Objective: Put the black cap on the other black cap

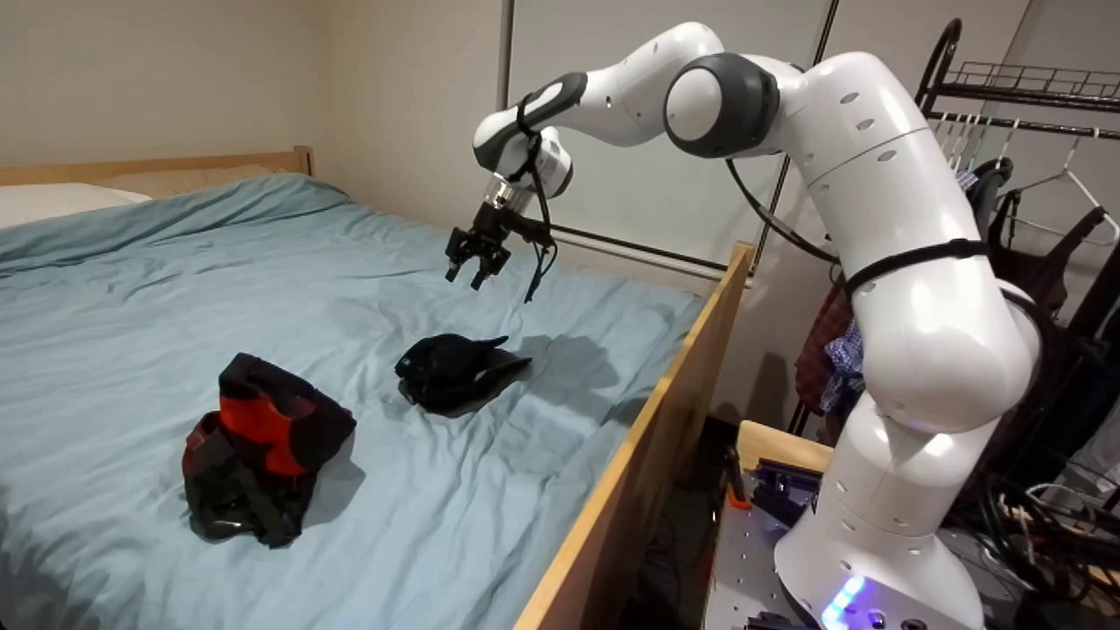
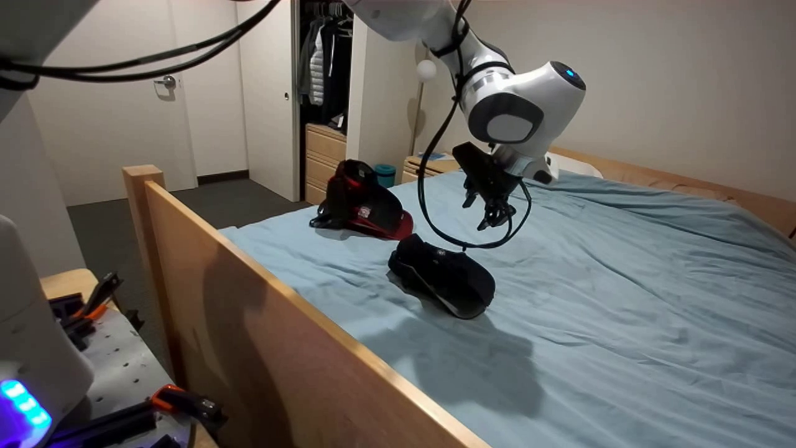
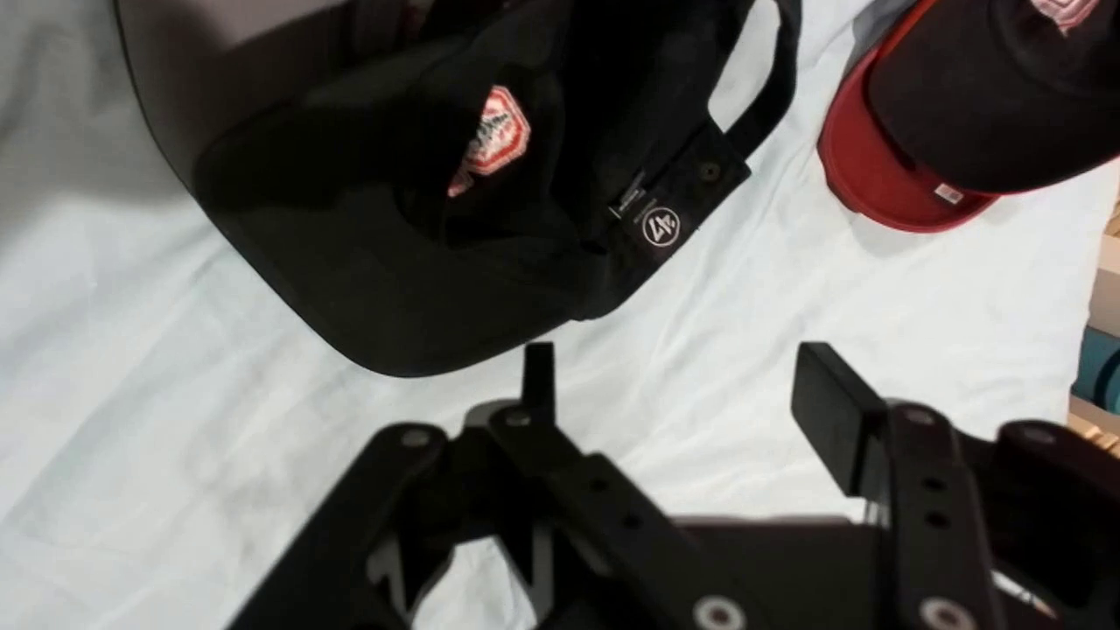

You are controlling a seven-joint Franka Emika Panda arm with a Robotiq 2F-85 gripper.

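A black cap [image 1: 446,359] with a pink-and-red logo lies on the bed, also in an exterior view [image 2: 444,274] and the wrist view [image 3: 367,210]. Two brims, one above the other, show at this spot. The second, dark grey brim [image 3: 236,26] is at the wrist view's upper left. It looks like a second black cap against the first, but where they part is hard to see. My gripper [image 1: 465,276] is open and empty, in the air above and to one side of the caps, also in an exterior view [image 2: 476,214] and the wrist view [image 3: 669,376].
A red-and-black cap pile [image 1: 271,429] lies on the blue bed sheet, also in an exterior view [image 2: 367,205] and the wrist view [image 3: 910,166]. The wooden bed board [image 1: 656,402] stands between the bed and the robot base. Cables [image 2: 429,180] hang from the arm near the caps.
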